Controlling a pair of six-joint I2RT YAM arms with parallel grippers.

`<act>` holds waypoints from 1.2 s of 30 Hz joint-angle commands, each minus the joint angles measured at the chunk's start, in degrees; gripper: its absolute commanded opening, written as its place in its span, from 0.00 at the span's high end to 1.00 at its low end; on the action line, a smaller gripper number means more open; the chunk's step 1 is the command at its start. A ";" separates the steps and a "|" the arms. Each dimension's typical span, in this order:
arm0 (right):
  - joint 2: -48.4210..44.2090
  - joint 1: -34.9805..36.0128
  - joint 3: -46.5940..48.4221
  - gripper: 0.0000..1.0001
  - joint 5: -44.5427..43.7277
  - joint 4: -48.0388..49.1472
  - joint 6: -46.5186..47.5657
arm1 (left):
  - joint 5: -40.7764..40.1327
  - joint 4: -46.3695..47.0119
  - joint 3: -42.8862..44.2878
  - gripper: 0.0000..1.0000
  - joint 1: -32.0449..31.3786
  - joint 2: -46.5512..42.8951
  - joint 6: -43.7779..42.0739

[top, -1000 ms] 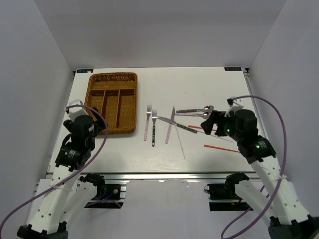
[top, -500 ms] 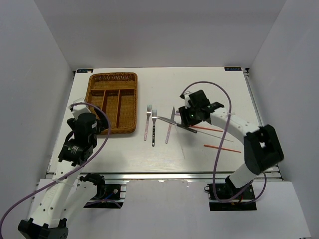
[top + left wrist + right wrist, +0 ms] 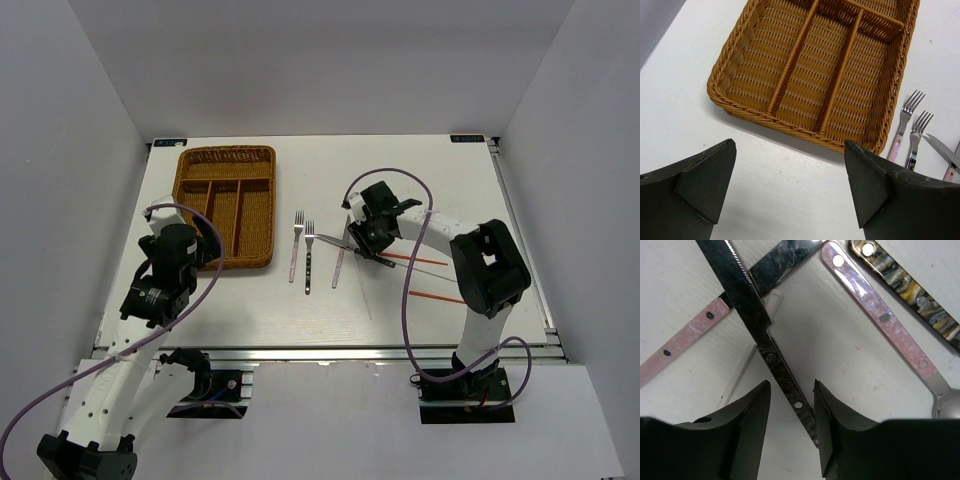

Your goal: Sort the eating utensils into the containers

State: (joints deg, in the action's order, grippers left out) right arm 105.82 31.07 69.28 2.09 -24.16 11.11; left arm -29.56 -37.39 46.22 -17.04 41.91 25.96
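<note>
The wicker tray (image 3: pixel 226 152) lies at the back left, its compartments (image 3: pixel 805 90) holding nothing I can see. Two forks (image 3: pixel 296 245) (image 3: pixel 309 258) lie right of it. My right gripper (image 3: pixel 368 238) is low over the crossed knives. In the right wrist view its jaws (image 3: pixel 790 385) are narrowed but open, straddling the dark-handled knife (image 3: pixel 771 357), with a gap on the left side. That knife lies across the pink-handled knife (image 3: pixel 687 337) and a pale chopstick (image 3: pixel 747 360). Two spoon handles (image 3: pixel 875 310) (image 3: pixel 905 287) lie beside them. My left gripper (image 3: pixel 790 145) hangs wide open near the tray's near edge.
Two red chopsticks (image 3: pixel 415 257) (image 3: pixel 440 297) lie right of the knives, partly under the right arm. The pale chopstick (image 3: pixel 364 295) runs toward the table's front edge. White walls enclose the table on three sides.
The right arm swung in from the table's right side to the crossed knives, and its jaws narrowed around the dark knife handle. The left arm barely shifted and stayed open.
</note>
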 commanded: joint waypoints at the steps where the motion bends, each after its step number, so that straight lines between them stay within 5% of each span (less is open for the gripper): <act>1: 0.35 1.45 -0.01 0.55 0.73 2.54 2.95 | 0.82 0.82 -0.25 0.02 -0.01 0.45 -0.12; 17: -2.97 3.38 -0.90 0.98 -5.17 3.33 2.69 | 0.82 0.82 -0.16 0.02 -0.01 0.45 -0.12; 23: -10.27 4.17 2.61 1.00 -2.62 1.84 -1.26 | 0.29 0.56 -0.07 0.02 -0.01 -0.33 -0.03; 26: -11.25 4.70 6.12 1.00 3.17 2.18 -6.26 | -0.67 0.30 0.01 0.02 -0.01 -1.21 0.15; 31: -9.23 6.63 9.91 1.00 12.14 14.20 -31.86 | -2.16 0.03 -0.07 0.02 0.07 -2.80 0.41; 36: -1.86 13.38 18.60 1.00 3.49 22.40 -49.41 | -4.01 -0.67 0.19 0.02 0.07 -3.24 1.12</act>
State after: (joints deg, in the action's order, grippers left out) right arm 100.44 40.29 82.26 8.84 -10.41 -22.26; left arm -31.53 -37.41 46.22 -17.04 39.18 26.41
